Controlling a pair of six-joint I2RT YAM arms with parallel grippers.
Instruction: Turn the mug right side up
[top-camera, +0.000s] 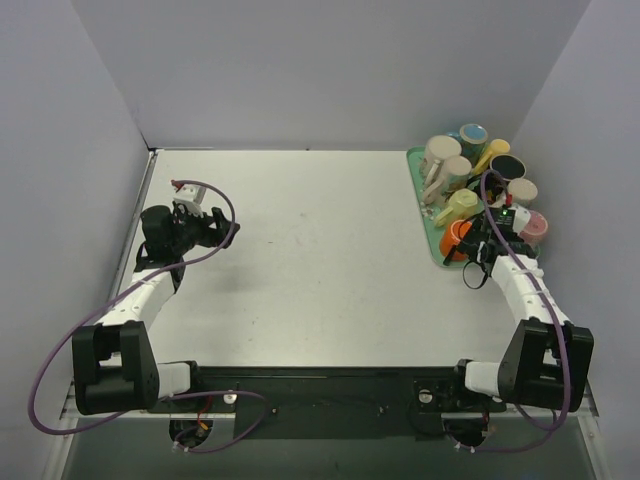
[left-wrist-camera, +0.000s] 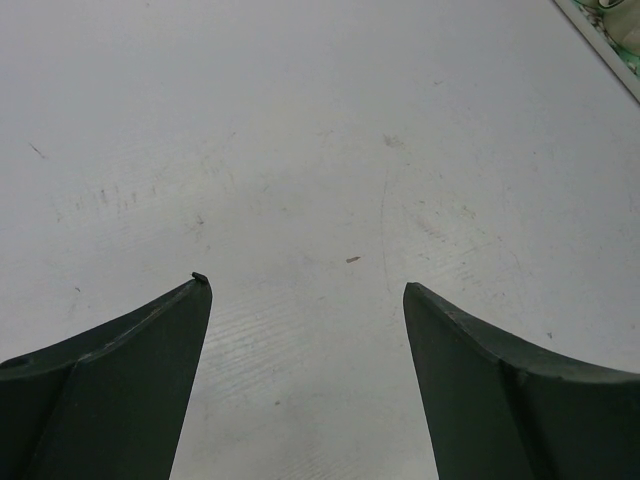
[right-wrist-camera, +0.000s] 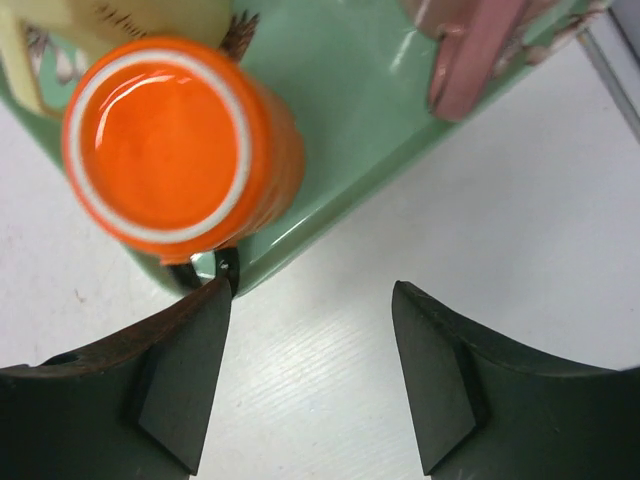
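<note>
orange mug — upside-down on tray

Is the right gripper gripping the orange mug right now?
No, the right gripper stands open over the table, with the orange mug outside it on the green tray.

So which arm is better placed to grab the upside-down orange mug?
Right. The right tool, open, sits beside the orange mug on the green tray; the left tool is across the table.

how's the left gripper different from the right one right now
The left gripper hangs over bare table; the right gripper is at the corner of the green tray. The left gripper has nothing near it; the right gripper is beside the upside-down orange mug. Both are open, holding nothing.
</note>
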